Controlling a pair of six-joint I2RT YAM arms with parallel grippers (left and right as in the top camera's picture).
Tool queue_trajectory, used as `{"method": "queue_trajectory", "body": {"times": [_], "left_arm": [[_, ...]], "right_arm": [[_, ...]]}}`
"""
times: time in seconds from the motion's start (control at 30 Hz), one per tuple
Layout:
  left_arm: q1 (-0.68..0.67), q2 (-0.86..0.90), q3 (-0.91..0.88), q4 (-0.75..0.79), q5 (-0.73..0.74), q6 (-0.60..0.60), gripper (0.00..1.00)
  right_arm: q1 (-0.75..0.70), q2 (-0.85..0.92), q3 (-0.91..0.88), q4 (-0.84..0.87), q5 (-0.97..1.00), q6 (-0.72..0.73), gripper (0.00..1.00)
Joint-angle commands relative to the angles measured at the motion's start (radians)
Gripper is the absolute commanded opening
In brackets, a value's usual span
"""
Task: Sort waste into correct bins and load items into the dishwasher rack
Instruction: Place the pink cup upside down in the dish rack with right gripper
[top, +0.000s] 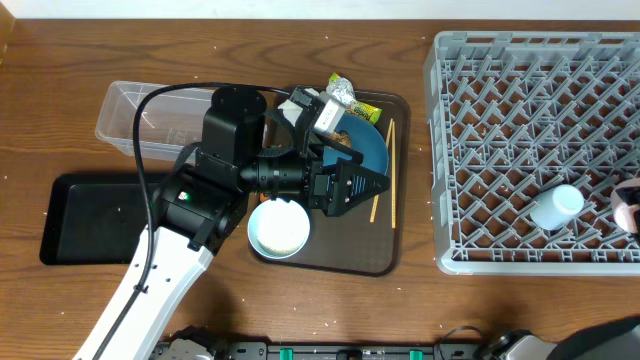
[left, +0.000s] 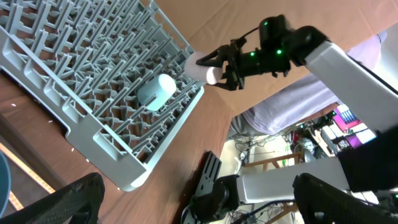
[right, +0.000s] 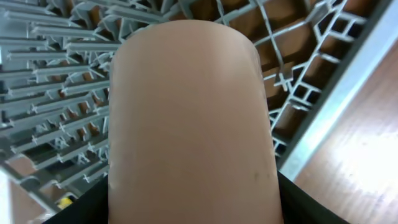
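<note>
I see the left arm stretched over the brown tray (top: 350, 250), left gripper (top: 378, 185) wide open above the blue plate (top: 370, 150). Right gripper (left: 214, 71) clamps the pink cup (right: 193, 118) over the rack's (top: 520, 262) right edge. Wood tabletop (top: 60, 60), cable clutter (left: 267, 146) beyond

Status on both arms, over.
Left gripper open, empty, over blue plate. Right gripper shut on pink cup above rack. Other cup already racked. No obstruction seen.

A dark brown serving tray (top: 345, 255) with rounded corners lies flat near the middle of the brown wooden table (top: 60, 50). Beyond the table edge, the left wrist view shows pale lilac cloth (left: 292, 106) and tangled cables (left: 264, 146).
</note>
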Motion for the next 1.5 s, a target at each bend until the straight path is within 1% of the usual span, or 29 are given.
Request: {"method": "queue_trajectory", "body": {"times": [0.0,0.2,0.27,0.33,0.37,0.43,0.5,0.57,0.67,0.73,0.8,0.87,0.97,1.03,1.07,1.2,1.27,1.3,1.37,1.47], "left_arm": [[0.002,-0.011,0.006,-0.002,0.013,-0.009,0.98],[0.002,-0.011,0.005,-0.002,0.013,-0.009,0.98],[0.002,-0.011,0.006,-0.002,0.013,-0.009,0.98],[0.002,-0.011,0.005,-0.002,0.013,-0.009,0.98],[0.002,-0.011,0.005,-0.002,0.013,-0.009,0.98],[0.002,-0.011,0.005,-0.002,0.013,-0.009,0.98],[0.002,-0.011,0.005,-0.002,0.012,-0.008,0.98],[0.002,-0.011,0.005,-0.01,-0.018,-0.008,0.98],[0.002,-0.012,0.005,-0.071,-0.128,0.008,0.98],[0.002,-0.012,0.005,-0.116,-0.179,0.028,0.98],[0.002,-0.013,0.006,-0.155,-0.224,0.04,0.98],[0.002,-0.018,0.006,-0.199,-0.304,0.04,0.98],[0.002,-0.026,0.006,-0.29,-0.518,0.037,0.98],[0.002,-0.025,0.006,-0.341,-0.662,0.038,0.98],[0.002,-0.024,0.005,-0.362,-0.735,0.041,0.98],[0.002,-0.024,0.005,-0.365,-0.763,0.041,0.98],[0.002,-0.023,0.005,-0.367,-0.78,0.044,0.98],[0.002,-0.021,0.005,-0.372,-0.791,0.045,0.98],[0.002,-0.016,0.005,-0.389,-0.834,0.044,0.98],[0.002,0.003,0.005,-0.407,-0.919,0.048,0.98]], "right_arm": [[-0.043,0.068,0.001,0.002,-0.112,0.034,0.55],[-0.056,0.139,0.001,0.033,-0.108,0.061,0.56],[-0.062,0.153,0.001,0.042,-0.109,0.065,0.61],[-0.067,0.156,0.001,0.042,-0.113,0.072,0.74],[-0.07,0.155,0.001,0.042,-0.114,0.078,0.77],[-0.077,0.147,0.003,0.046,-0.145,0.082,0.8],[-0.084,0.128,0.006,0.063,-0.214,0.068,0.79],[-0.084,0.1,0.014,0.066,-0.256,0.043,0.8],[-0.073,0.035,0.034,0.064,-0.346,-0.003,0.84],[-0.056,-0.014,0.048,0.057,-0.405,-0.035,0.85],[-0.021,-0.079,0.061,0.058,-0.47,-0.081,0.87],[0.036,-0.156,0.068,0.058,-0.505,-0.121,0.88],[0.149,-0.262,0.069,0.066,-0.474,-0.194,0.89],[0.255,-0.319,0.069,0.061,-0.394,-0.218,0.91],[0.344,-0.351,0.069,0.053,-0.371,-0.25,0.92],[0.523,-0.389,0.069,0.01,-0.357,-0.332,0.93],[0.59,-0.397,0.068,-0.025,-0.278,-0.329,0.95],[0.614,-0.398,0.068,-0.034,-0.22,-0.319,0.99],[0.65,-0.395,0.067,-0.036,-0.106,-0.278,0.99],[0.665,-0.382,0.067,-0.032,-0.085,-0.266,0.99]]}}
